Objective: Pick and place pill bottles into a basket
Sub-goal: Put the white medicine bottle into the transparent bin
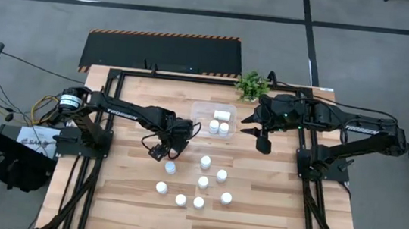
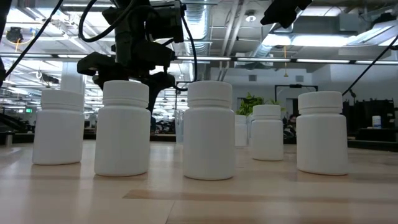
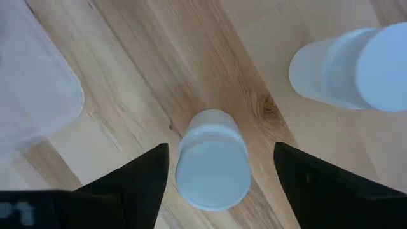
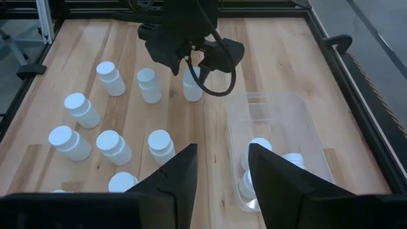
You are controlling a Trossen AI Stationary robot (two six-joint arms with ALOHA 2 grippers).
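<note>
Pill bottles (image 1: 203, 181) on light wood-plank table (image 1: 271, 205), grey floor (image 1: 392, 66) around

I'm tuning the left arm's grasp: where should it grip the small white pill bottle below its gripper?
Probably across the small white pill bottle's round body just under the cap, coming straight down. It stands upright on the wooden table, already centred between the open left gripper's fingers, with clear gaps on both sides.
</note>
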